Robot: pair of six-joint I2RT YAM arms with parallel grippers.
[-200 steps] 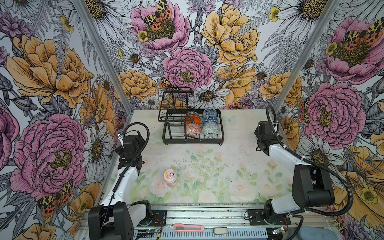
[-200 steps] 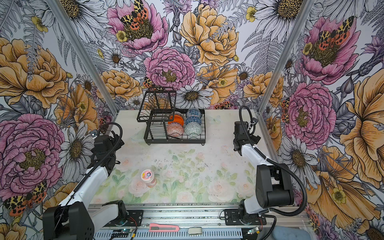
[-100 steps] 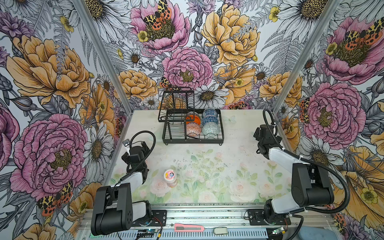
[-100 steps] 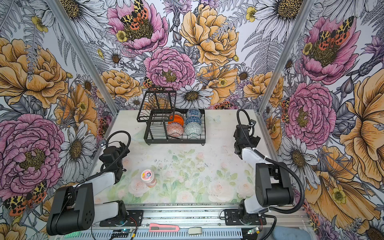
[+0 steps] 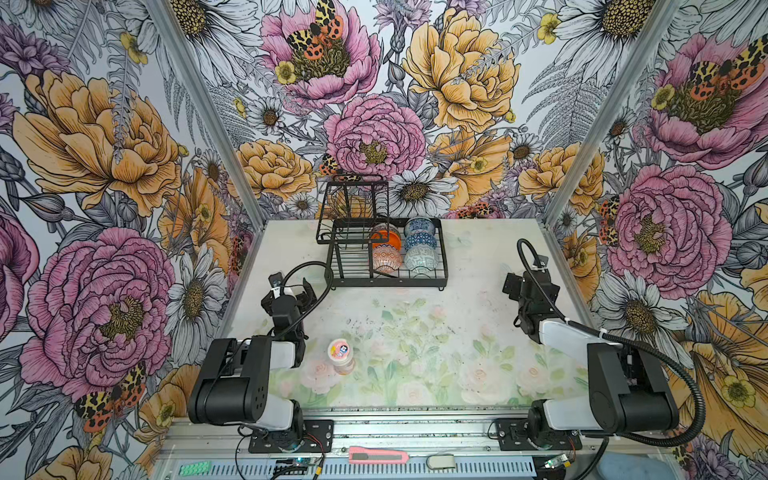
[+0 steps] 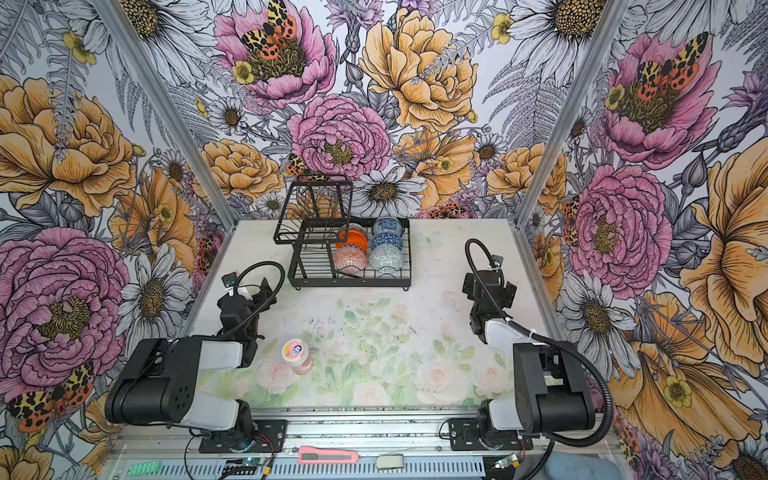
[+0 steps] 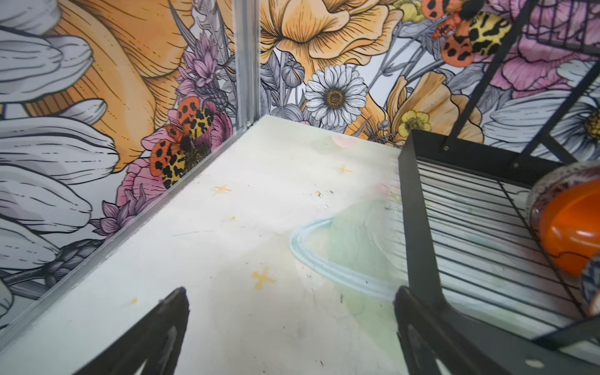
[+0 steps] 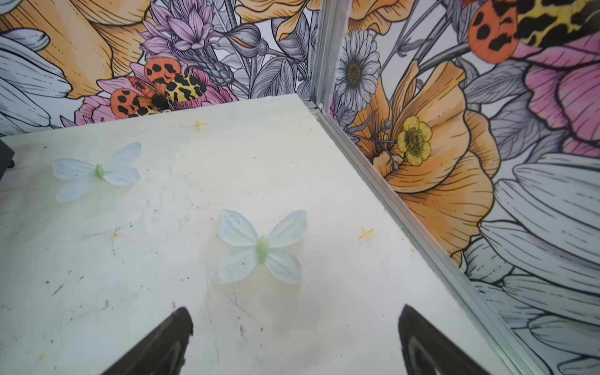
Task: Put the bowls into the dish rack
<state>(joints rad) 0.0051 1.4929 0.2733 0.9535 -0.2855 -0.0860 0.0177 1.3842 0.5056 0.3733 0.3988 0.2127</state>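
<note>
In both top views the dish rack [image 5: 390, 284] stands at upper centre, with all five bowls [image 5: 420, 258] packed in its right half, so loading looks finished. A pink-lidded jar [image 5: 340, 351] stands well apart, lower left of centre. The left gripper [image 5: 291, 289] and right gripper [image 6: 489, 286] sit near the side edges of the table [image 5: 415, 324], likely to leave the middle free. In the left wrist view the jaws are spread wide and empty, with the rack's corner just beside one finger at lower right. In the right wrist view the jaws are also wide and empty, bare table ahead and the wall rail [image 8: 406, 211] at right.

Bright, even light; soft shadows.
</note>
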